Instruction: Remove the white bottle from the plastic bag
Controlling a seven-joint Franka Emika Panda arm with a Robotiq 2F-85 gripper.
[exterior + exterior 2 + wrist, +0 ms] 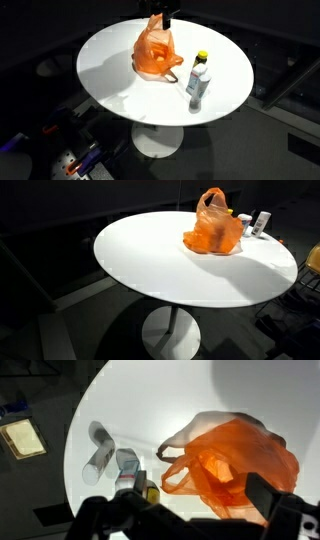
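I record my gripper pointing straight down, jaws spread wide apart, nothing held between them.

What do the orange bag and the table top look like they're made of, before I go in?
Bag: most likely thin plastic film. It is translucent orange, crumpled into soft folds, with looped handles and a slight sheen in the wrist view.
Table: hard, smooth white top with a satin finish, showing soft shadows but no sharp reflections. It may be laminate or painted board; the look leaves that open.
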